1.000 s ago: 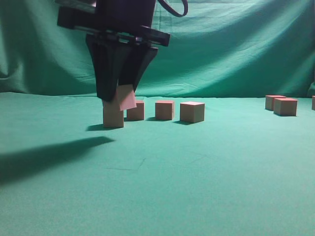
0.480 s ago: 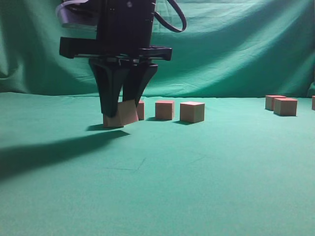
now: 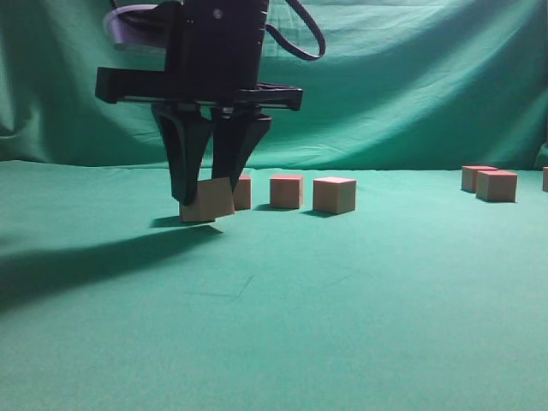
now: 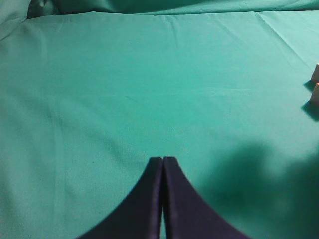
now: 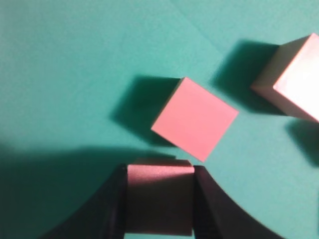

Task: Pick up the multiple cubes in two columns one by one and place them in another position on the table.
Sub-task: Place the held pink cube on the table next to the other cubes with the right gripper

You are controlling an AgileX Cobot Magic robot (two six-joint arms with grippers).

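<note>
The table (image 3: 360,325) wears a smooth teal-green cloth, matt, with faint creases and fine fold lines catching the light. Behind it the curtain (image 3: 411,77) is the same sort of green fabric, only looser, draped in soft folds with a slight sheen along the ridges. The cubes (image 3: 334,195) look matt and sharp-edged, plain faces with no gloss, reddish-pink on top and tan-pink down the sides; whether wood or foam, hard to say. The right gripper (image 3: 211,184) is black, hard plastic by the look, its fingers (image 5: 112,209) dull and smooth. The left gripper (image 4: 163,160) shows the same dark matt finish. A glossy black cable (image 3: 304,34) loops above.
</note>
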